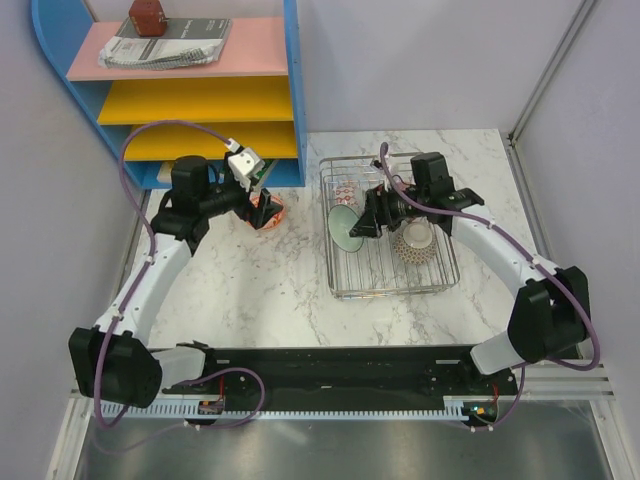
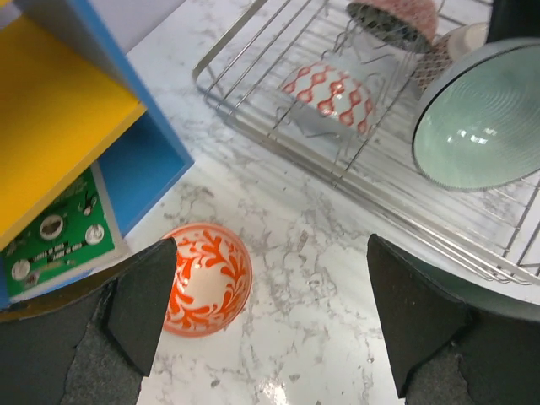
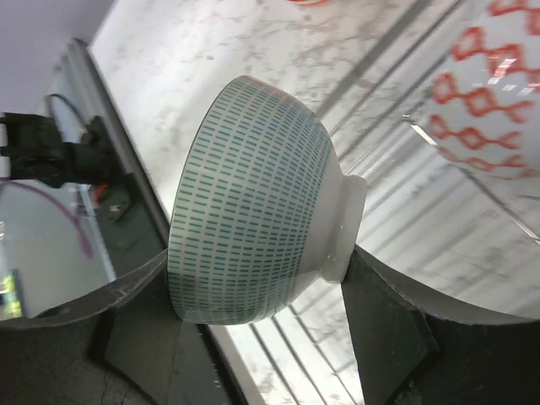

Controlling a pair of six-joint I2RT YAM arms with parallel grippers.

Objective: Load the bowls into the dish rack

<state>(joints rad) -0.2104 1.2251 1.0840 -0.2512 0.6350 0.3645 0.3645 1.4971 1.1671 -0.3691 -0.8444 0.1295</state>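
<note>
A red-and-white patterned bowl (image 1: 268, 214) sits on the marble table beside the blue shelf. My left gripper (image 1: 260, 204) hovers over it, open and empty; in the left wrist view (image 2: 270, 312) the bowl (image 2: 207, 278) lies by the left finger. My right gripper (image 1: 364, 224) is shut on a pale green bowl (image 1: 346, 228), held on its side over the left part of the chrome dish rack (image 1: 335, 275). The right wrist view shows the fingers (image 3: 388, 329) clamping its rim and foot (image 3: 253, 202). A red-diamond bowl (image 1: 345, 192) and a beige mesh bowl (image 1: 415, 240) rest in the rack.
A blue shelf unit with yellow and pink shelves (image 1: 200, 100) stands at the back left, close to the left gripper. A green card (image 2: 51, 240) lies under its lowest shelf. Another patterned bowl (image 2: 392, 17) sits at the rack's far side.
</note>
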